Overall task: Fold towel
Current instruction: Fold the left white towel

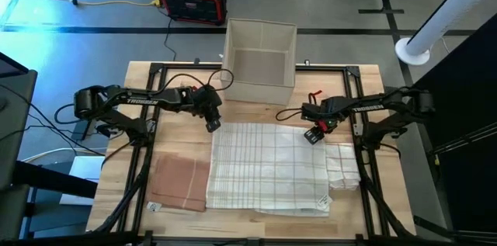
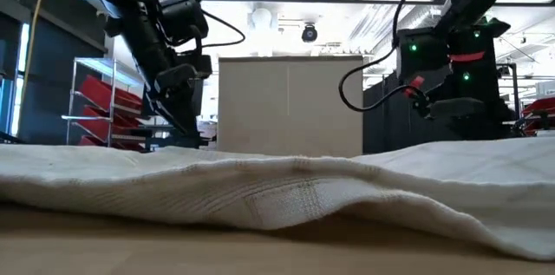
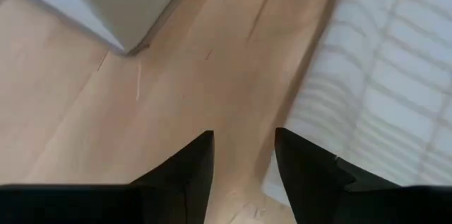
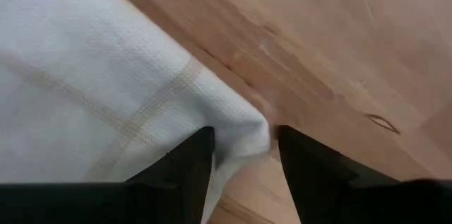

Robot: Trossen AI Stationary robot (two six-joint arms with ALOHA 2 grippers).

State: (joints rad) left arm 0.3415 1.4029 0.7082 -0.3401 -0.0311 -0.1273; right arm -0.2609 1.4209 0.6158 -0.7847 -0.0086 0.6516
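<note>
Towel [image 1: 268, 167] lies flat mid-bench, one fold laid; left end effector [image 1: 212, 126] and right end effector [image 1: 313, 135] both spread, empty, over its far corners; next regrasp for second fold

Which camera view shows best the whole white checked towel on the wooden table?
The high view: there the white checked towel lies flat, with all its edges visible, on the wooden table. The low view shows only its near edge as a rumpled ridge. The left wrist view shows a striped part, the right wrist view one corner.
</note>
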